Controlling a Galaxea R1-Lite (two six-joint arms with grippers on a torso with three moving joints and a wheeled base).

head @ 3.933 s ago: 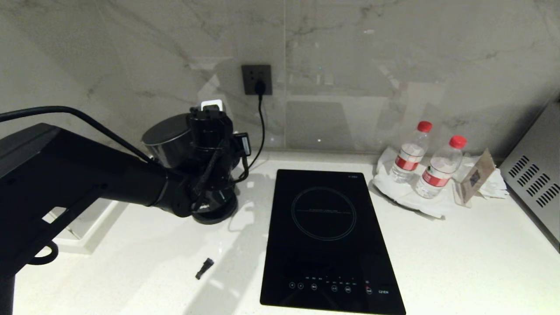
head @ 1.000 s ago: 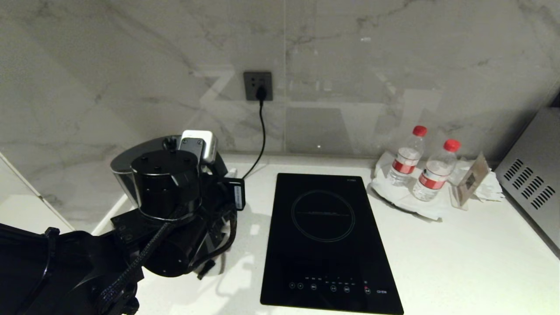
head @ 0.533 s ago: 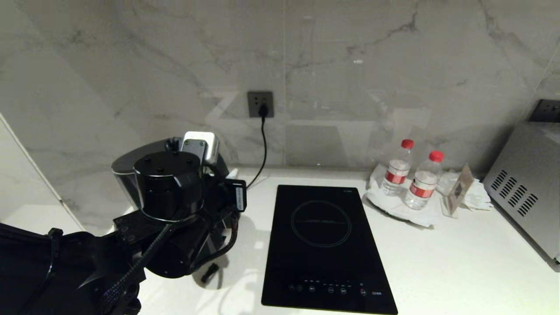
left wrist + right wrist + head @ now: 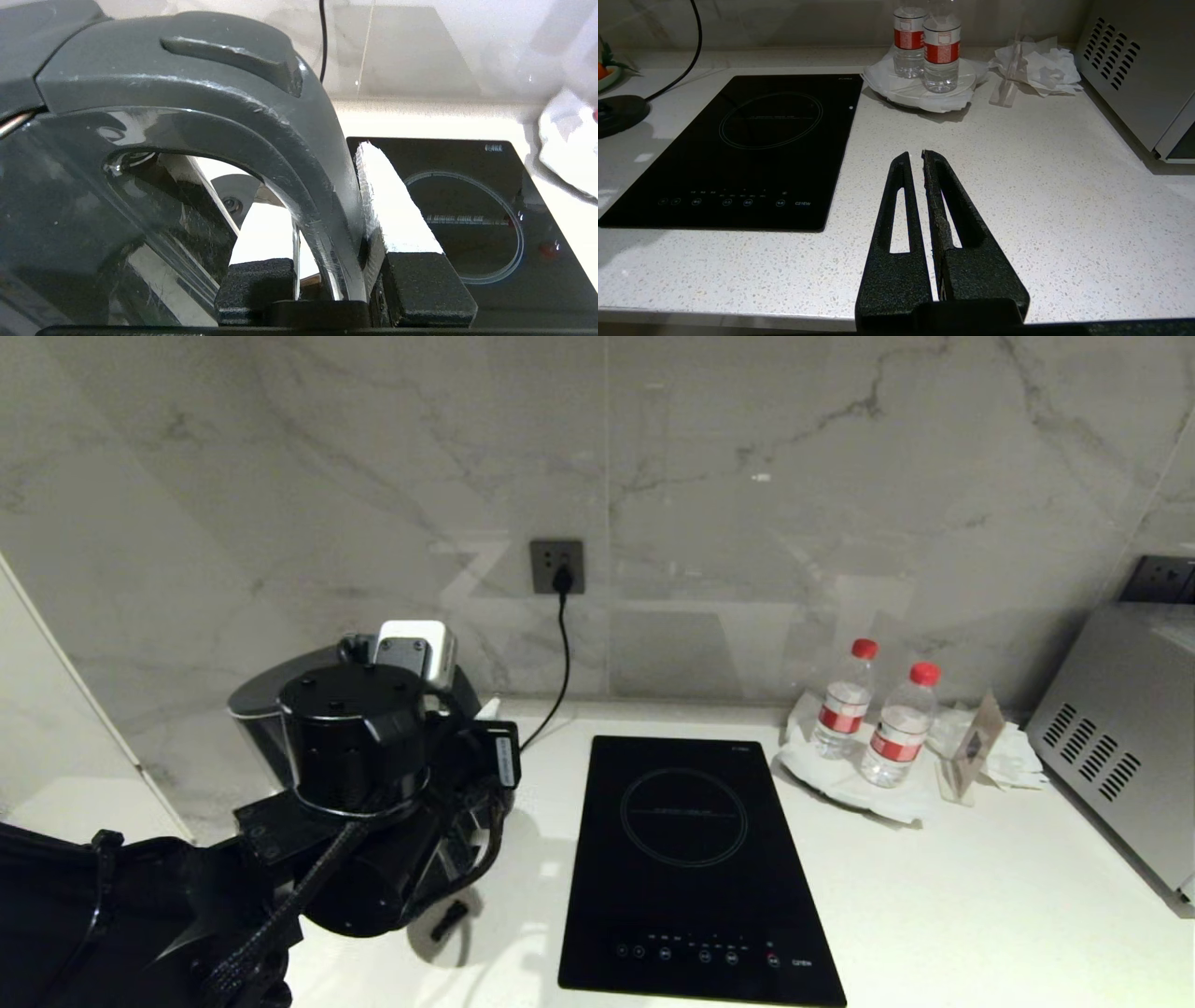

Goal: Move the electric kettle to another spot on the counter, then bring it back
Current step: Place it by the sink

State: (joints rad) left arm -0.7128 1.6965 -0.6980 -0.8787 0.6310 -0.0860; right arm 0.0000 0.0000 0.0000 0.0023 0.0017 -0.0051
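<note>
Gripping the loop handle of the tall glossy black electric kettle, the left gripper holds it above the white speckled stone counter — left of the cooktop; right gripper clenched, empty.

White speckled counter with inset cooktop, 2 water bottles, kettle base.

You've got the glossy black electric kettle lifted upright, off the white speckled counter at its left end, left of the inset black cooktop, handle clamped.
</note>
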